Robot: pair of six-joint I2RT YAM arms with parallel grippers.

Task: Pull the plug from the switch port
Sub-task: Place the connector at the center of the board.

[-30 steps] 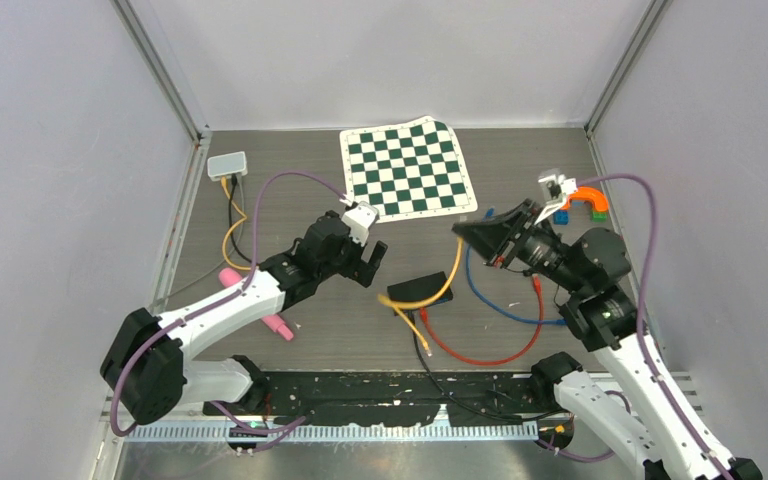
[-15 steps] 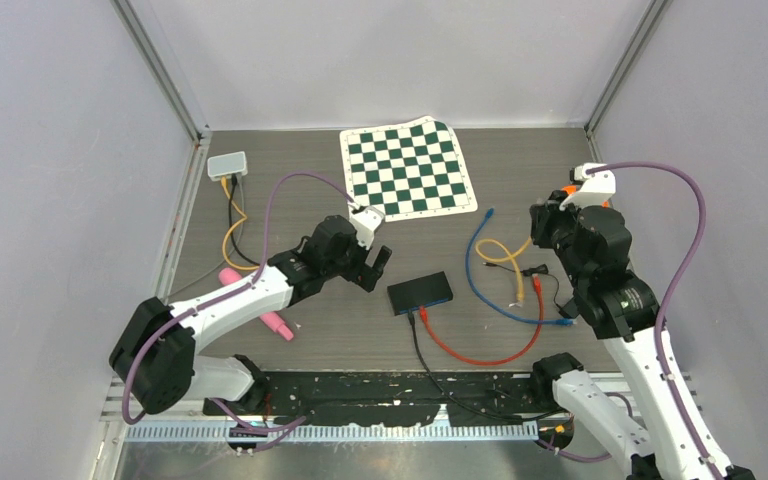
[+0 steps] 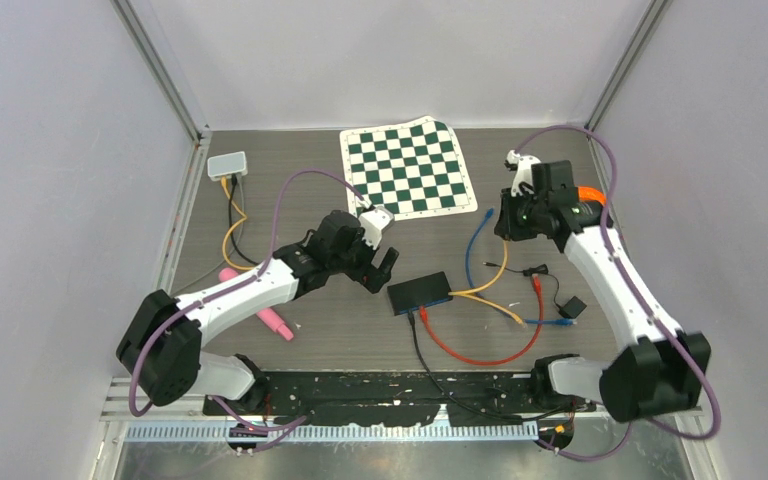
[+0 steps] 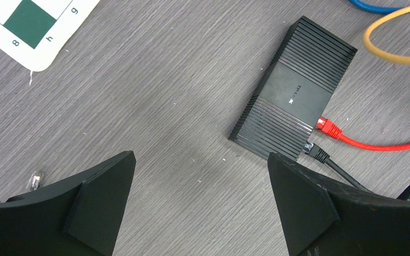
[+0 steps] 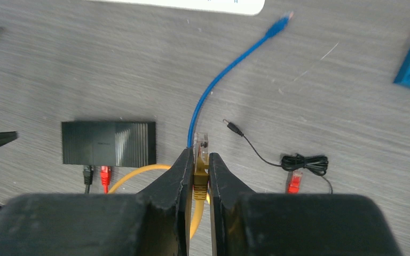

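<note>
The black switch point(image 3: 420, 292) lies flat mid-table, also in the left wrist view point(image 4: 294, 96) and the right wrist view point(image 5: 108, 143). A red plug point(image 4: 328, 126) and a black plug point(image 4: 316, 153) sit in its ports. My right gripper point(image 3: 503, 226) point(image 5: 199, 160) is up at the back right, away from the switch, shut on the yellow plug point(image 5: 200, 145). Its yellow cable point(image 3: 488, 286) hangs down to the table. My left gripper point(image 3: 380, 270) point(image 4: 199, 156) hovers open just left of the switch, nothing between its fingers.
A chessboard mat point(image 3: 408, 168) lies at the back. A white box point(image 3: 227, 165) with cables sits back left, and a pink object point(image 3: 260, 315) near left. Loose blue cable point(image 3: 475, 260), red cable point(image 3: 480, 350), a black adapter point(image 3: 572, 306) and toy blocks point(image 3: 588, 195) are on the right.
The right arm has come down at the back right with the yellow plug. The left gripper has edged closer to the switch.
</note>
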